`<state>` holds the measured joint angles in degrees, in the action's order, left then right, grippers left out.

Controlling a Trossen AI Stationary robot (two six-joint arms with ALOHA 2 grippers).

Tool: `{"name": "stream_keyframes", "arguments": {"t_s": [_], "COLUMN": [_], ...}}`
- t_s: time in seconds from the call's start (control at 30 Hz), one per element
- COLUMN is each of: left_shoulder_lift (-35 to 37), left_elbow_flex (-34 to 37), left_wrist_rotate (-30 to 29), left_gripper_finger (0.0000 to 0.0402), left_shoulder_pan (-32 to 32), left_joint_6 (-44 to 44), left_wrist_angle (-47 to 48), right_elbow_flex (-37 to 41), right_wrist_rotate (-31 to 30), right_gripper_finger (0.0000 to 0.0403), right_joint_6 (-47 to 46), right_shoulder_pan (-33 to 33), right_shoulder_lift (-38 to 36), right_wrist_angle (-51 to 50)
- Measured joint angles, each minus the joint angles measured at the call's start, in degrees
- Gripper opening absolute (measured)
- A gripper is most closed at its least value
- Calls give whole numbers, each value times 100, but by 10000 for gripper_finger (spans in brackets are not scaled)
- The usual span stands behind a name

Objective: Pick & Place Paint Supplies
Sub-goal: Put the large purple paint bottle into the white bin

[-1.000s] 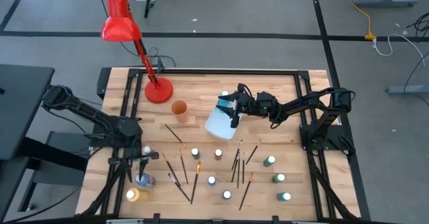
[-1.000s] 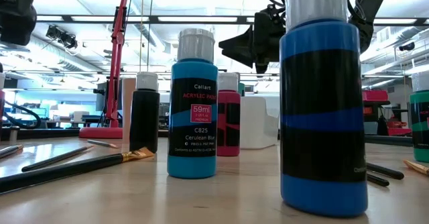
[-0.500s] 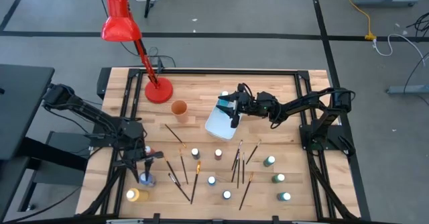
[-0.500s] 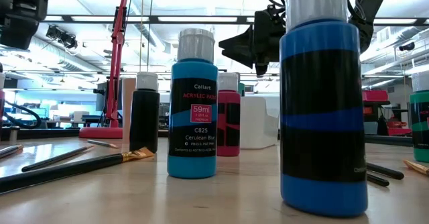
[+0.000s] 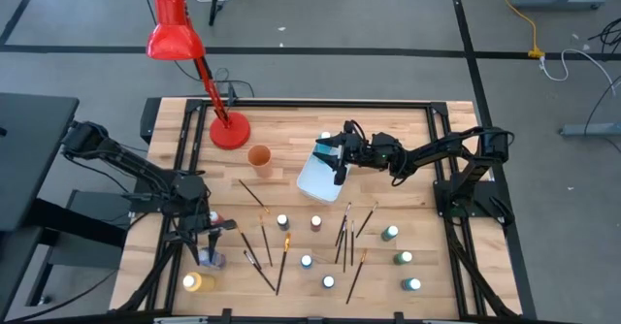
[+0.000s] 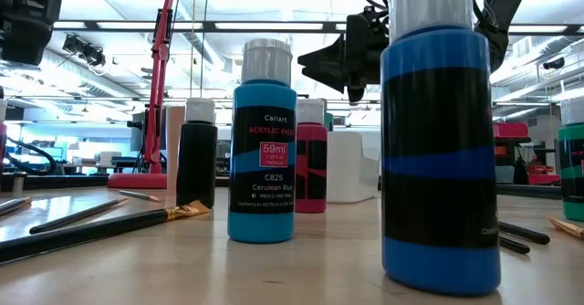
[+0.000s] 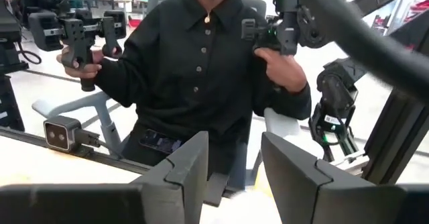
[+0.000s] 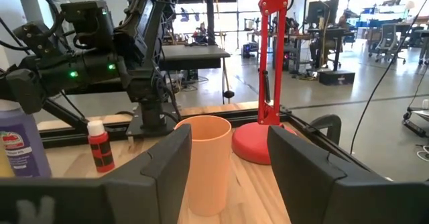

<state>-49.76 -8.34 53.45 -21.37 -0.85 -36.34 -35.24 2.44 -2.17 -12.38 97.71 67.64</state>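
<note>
Paint bottles with white caps stand across the table's near half, among them a cerulean one, a big blue one, a green one and a yellow one. Thin brushes lie flat between them. My left gripper hovers open and level at the near left, above a blue bottle, its fingers holding nothing. My right gripper is open and level over a white bin, nothing between its fingers.
A red desk lamp has its base at the far left. An orange cup stands between the lamp and the bin. A small red bottle stands by the left arm. A person holding hand controllers sits at the table's near side.
My left arm has shifted a little above the near-left bottles; in the low view its dark body reaches slightly farther into the top-left corner. My right arm and all the supplies have stayed where they were.
</note>
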Motion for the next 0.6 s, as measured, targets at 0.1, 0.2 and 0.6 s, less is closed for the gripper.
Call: {"name": "stream_keyframes", "arguments": {"t_s": [0.1,0.2,0.6], "left_shoulder_lift": [-2,4,4], "left_elbow_flex": [0,-13,-2], "left_wrist_rotate": [0,28,-81], "left_gripper_finger": [138,127,119], "left_shoulder_pan": [0,0,4], "left_joint_6": [-141,-268,-163], "left_wrist_angle": [128,377,-263], "right_elbow_flex": [0,0,0], "right_wrist_rotate": [0,0,0], "right_gripper_finger": [198,198,198], "right_joint_6": [-1,-1,6], "right_shoulder_pan": [0,2,0], "right_shoulder_lift": [0,0,0], "right_wrist_angle": [0,0,2]}}
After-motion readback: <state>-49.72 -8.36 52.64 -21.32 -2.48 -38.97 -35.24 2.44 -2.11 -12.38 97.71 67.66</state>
